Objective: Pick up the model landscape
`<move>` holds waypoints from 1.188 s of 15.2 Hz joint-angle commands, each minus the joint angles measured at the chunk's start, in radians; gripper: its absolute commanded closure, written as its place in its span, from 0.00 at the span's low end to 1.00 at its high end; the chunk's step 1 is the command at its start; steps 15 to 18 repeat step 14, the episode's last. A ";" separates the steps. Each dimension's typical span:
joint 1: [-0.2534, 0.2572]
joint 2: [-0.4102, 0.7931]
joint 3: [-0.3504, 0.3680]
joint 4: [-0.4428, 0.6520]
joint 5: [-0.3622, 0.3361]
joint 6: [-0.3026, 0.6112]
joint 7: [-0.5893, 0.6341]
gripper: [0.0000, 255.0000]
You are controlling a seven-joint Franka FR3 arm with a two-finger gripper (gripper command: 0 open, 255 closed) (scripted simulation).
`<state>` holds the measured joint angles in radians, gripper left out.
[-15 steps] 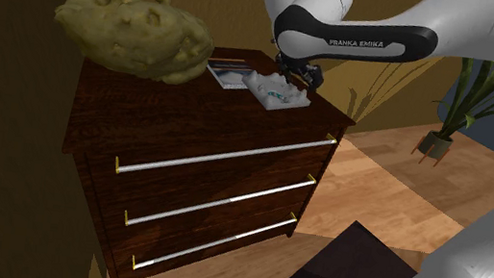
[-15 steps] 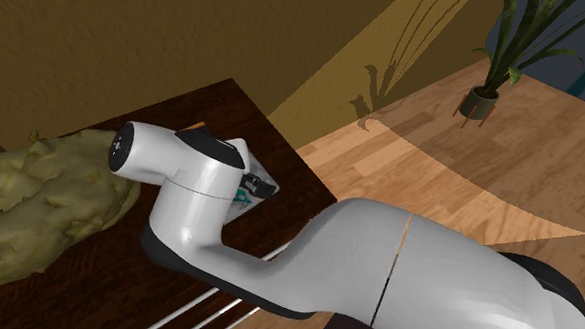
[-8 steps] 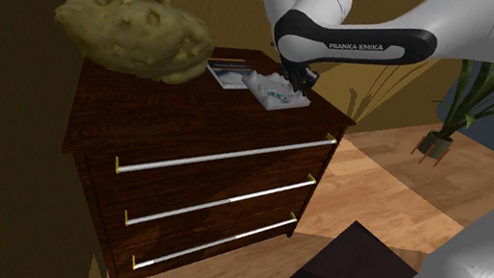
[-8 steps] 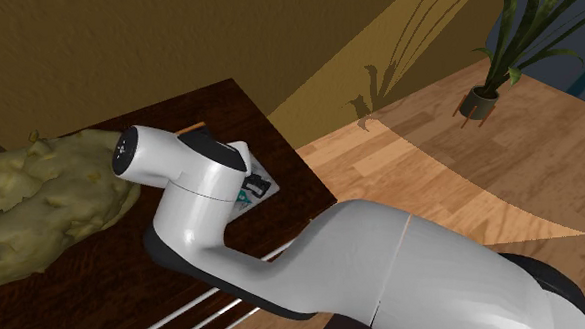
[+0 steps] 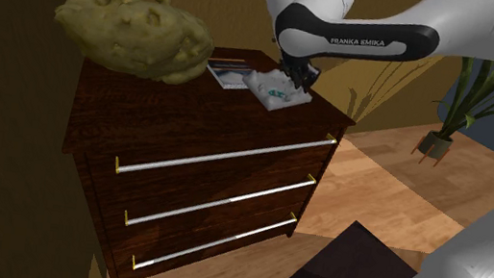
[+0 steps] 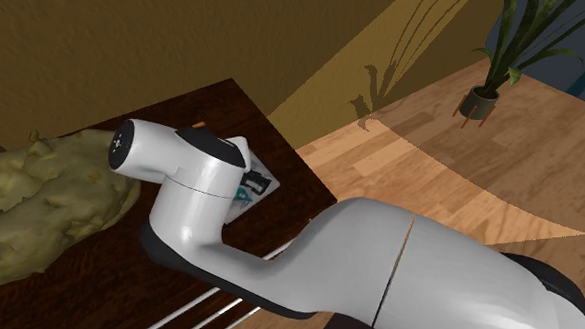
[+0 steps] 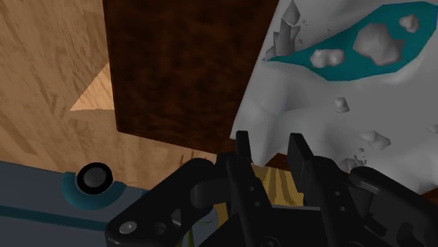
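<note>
The model landscape [image 5: 275, 90] is a small white relief slab with a teal lake and grey rocks, lying near the back right corner of the dark wooden dresser [image 5: 189, 121]. In the wrist view its white edge [image 7: 337, 91] dips between my two black fingers [image 7: 243, 151], which clasp it. My gripper [image 5: 297, 75] is shut on that edge, reaching down from under the white arm. In the second exterior view the arm hides most of the model; a teal and white sliver [image 6: 246, 194] shows by the gripper [image 6: 251, 180].
A big lumpy olive-yellow object [image 5: 137, 34] fills the dresser's back left. A flat book-like thing [image 5: 227, 70] lies just left of the model. The dresser has three drawers with silver bar handles [image 5: 223, 157]. A potted plant [image 5: 445, 128] stands on the wooden floor.
The fingers, open a second ago, have come down and shut on the model's edge. The hand has shifted slightly since; the model stays near the same spot.
</note>
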<state>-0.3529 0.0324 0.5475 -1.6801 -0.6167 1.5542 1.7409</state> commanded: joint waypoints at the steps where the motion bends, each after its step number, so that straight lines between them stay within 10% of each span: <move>1: 0.003 0.002 0.002 0.027 -0.001 -0.023 -0.010 1.00; 18: 0.021 0.041 0.014 0.212 -0.028 -0.164 -0.076 1.00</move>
